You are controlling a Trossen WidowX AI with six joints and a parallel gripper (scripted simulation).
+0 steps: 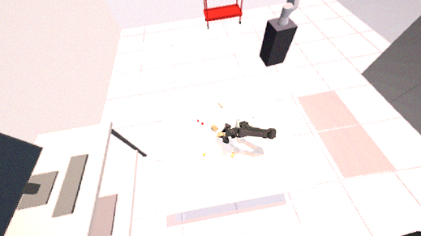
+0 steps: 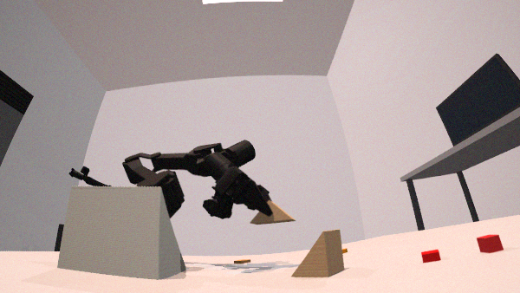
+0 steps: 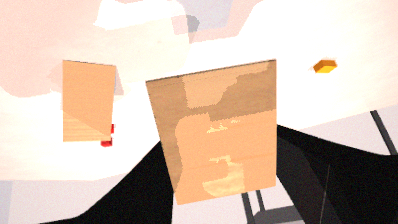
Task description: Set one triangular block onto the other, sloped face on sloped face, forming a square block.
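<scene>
My gripper (image 2: 269,209) (image 3: 214,136) is shut on one wooden triangular block (image 2: 281,214) (image 3: 225,125) (image 1: 220,134) and holds it in the air. In the exterior view its broad face is underneath and a ridge is up between the fingers. The other triangular block (image 2: 333,253) (image 3: 87,97) (image 1: 214,128) stands on the table, its upright face to the right and its slope falling to the left in the exterior view. The held block is above and to the left of it there, with a gap between them. The fingers hide the held block's sides.
Two red cubes (image 2: 431,256) (image 2: 490,244) lie beyond the standing block. A large grey tapered block (image 2: 113,230) stands near the arm base. A yellow-orange piece (image 3: 326,66) lies at the right in the wrist view; a small flat orange piece (image 2: 242,261) shows in the exterior view.
</scene>
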